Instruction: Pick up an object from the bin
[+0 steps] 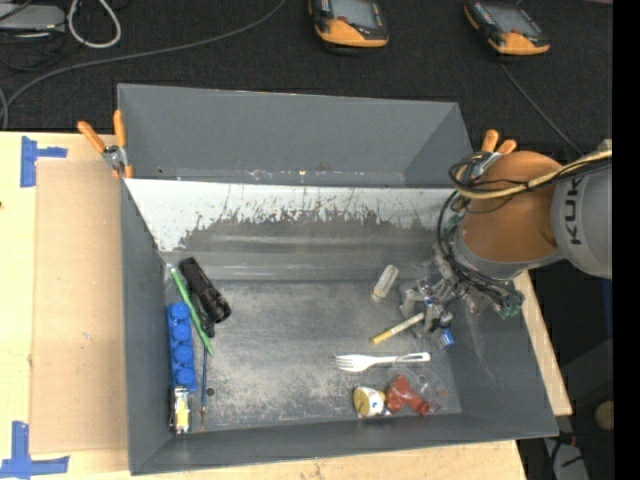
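Near the right wall of the bin (495, 378), the gripper (432, 306) hangs low. A yellowish stick (398, 330) lies just at its seven o'clock, its long axis running eight-to-two. How wide the gripper stands, I cannot tell.

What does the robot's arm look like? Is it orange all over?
Not all over. The thick round arm is grey with dark letters "KU". Near its end is a smooth, rounded orange cover, with thin dark and yellowish cables looped over it. At the tip is the small dark metal claw.
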Available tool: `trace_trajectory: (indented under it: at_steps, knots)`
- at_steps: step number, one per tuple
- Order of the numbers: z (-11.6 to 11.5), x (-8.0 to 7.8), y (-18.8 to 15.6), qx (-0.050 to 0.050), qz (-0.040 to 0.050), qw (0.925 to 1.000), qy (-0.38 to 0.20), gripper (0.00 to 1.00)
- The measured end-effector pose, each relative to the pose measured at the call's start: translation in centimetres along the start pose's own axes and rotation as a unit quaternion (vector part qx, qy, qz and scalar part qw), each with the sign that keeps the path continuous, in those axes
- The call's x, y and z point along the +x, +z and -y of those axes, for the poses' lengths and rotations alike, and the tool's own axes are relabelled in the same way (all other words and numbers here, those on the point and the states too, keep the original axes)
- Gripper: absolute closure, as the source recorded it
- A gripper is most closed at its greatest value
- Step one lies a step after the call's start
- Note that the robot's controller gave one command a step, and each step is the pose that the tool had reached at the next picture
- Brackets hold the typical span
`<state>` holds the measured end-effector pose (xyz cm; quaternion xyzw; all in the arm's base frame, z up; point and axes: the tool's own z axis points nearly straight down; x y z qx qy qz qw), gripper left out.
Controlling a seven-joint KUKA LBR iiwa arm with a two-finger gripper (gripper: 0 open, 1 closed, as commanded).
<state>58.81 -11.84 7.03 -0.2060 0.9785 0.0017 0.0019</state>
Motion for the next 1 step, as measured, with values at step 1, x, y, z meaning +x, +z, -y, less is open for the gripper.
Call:
trace_trajectory:
  at_steps: [1]
  knots:
    - [-0.25,0.26,-1.64,-0.003,-0.0043,1.0,0.0,1.0]
